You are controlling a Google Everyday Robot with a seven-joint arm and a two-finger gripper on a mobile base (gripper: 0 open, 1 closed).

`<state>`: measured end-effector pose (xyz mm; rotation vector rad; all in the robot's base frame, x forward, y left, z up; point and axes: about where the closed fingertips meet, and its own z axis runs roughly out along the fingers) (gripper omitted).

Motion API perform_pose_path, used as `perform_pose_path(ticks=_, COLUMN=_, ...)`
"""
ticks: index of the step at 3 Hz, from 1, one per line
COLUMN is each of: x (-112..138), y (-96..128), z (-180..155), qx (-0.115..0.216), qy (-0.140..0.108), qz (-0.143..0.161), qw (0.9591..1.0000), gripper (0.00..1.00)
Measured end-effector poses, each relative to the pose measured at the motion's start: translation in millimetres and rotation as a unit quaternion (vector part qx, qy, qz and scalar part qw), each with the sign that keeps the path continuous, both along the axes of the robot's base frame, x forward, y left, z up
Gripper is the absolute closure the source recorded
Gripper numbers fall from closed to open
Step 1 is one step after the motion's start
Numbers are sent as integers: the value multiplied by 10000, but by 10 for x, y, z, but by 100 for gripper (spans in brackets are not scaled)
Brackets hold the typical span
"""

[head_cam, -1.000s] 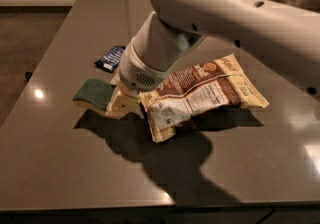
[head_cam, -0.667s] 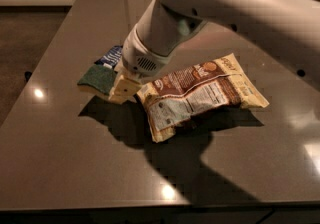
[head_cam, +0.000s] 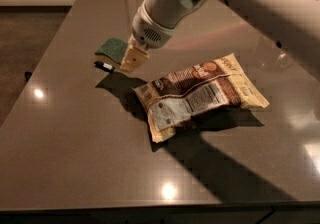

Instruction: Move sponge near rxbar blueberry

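The sponge (head_cam: 111,48), pinched at its right edge by the gripper (head_cam: 132,61), has been carried far-left to just beside the rxbar blueberry (head_cam: 104,66); only release is judged outstanding.

One dark-green, wavy-edged sponge (head_cam: 112,48) is held up; one small dark-blue bar wrapper (head_cam: 104,66) and one large crinkled brown-and-cream snack bag (head_cam: 200,95) lie on one glossy grey-brown table (head_cam: 75,143). One cream-tipped gripper (head_cam: 134,58) hangs up-left of the bag.

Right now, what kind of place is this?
Likely a break-room or kitchen counter: glossy dark countertop, snack bag, sponge. The gripper is right beside the sponge.
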<state>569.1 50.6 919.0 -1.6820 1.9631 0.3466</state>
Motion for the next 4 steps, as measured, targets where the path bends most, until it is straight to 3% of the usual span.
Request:
perform_pose_path(ticks=2, x=567, y=56, z=-40, qx=-33, qy=-49, qz=-474, qw=9989, gripper=97)
perform_pose_path(ticks=4, x=766, y=227, z=-163, qx=-30, qy=-21, qz=-564, qw=9984, gripper=51)
